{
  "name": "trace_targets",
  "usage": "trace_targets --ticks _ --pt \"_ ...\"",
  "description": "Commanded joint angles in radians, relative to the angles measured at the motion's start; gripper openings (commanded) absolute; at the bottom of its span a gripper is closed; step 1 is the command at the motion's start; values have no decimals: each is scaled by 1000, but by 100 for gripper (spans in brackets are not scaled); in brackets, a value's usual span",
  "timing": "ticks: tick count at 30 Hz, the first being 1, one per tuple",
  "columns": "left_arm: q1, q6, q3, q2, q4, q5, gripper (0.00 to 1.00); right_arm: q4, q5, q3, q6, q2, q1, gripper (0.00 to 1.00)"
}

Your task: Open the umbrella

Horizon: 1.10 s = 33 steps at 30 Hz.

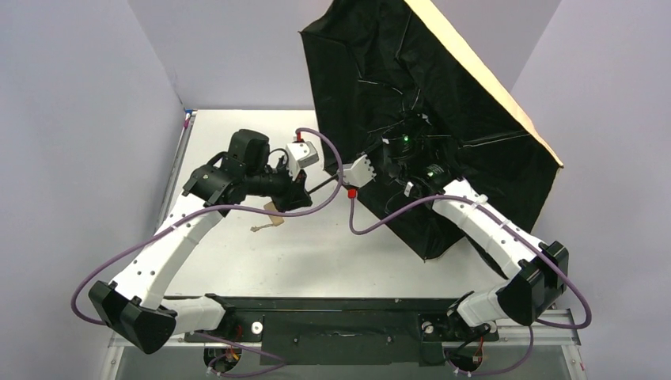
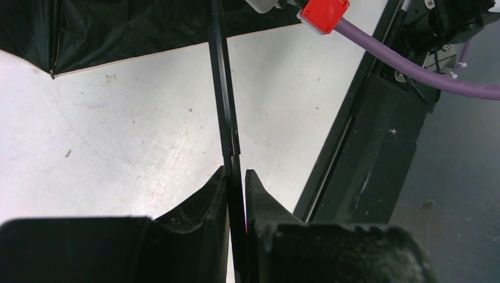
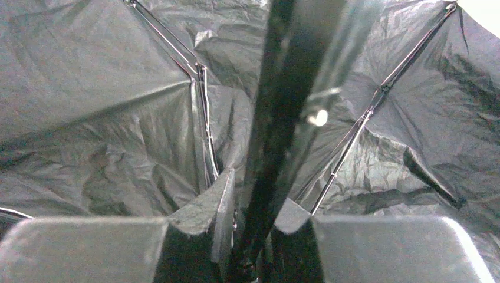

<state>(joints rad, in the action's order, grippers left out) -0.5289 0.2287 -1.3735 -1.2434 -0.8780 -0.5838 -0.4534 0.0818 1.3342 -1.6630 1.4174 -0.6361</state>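
Observation:
The umbrella [image 1: 443,103] stands spread at the back right, its black lining and ribs facing me and a peach-tan edge along the top. Its thin black shaft [image 1: 324,184] runs left and down to a small tan handle [image 1: 271,210]. My left gripper [image 1: 305,188] is shut on the shaft near the handle; in the left wrist view both fingers [image 2: 212,194] press the shaft [image 2: 223,88]. My right gripper [image 1: 389,157] sits inside the canopy, closed around the shaft [image 3: 283,106], with lining [image 3: 88,88] and a rib [image 3: 200,106] behind.
The white table [image 1: 237,261] is walled at the left, back and right. A black rail [image 1: 332,305] with the arm bases runs along the near edge. Purple cables [image 1: 316,207] loop over the table between the arms. The canopy's lower edge [image 1: 431,253] rests near the right arm.

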Motion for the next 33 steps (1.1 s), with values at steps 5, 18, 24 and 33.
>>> trace_targets --ticks 5,18,24,33 --pt "-23 47 52 64 -42 -9 0 183 154 48 -147 20 161 8" --pt "-95 94 90 -111 -172 320 14 297 95 247 -279 41 174 4" --pt "-95 106 127 -131 -188 335 12 298 92 240 -310 20 187 2" --pt "-128 122 181 -80 -196 318 0 368 87 223 -397 44 296 5"
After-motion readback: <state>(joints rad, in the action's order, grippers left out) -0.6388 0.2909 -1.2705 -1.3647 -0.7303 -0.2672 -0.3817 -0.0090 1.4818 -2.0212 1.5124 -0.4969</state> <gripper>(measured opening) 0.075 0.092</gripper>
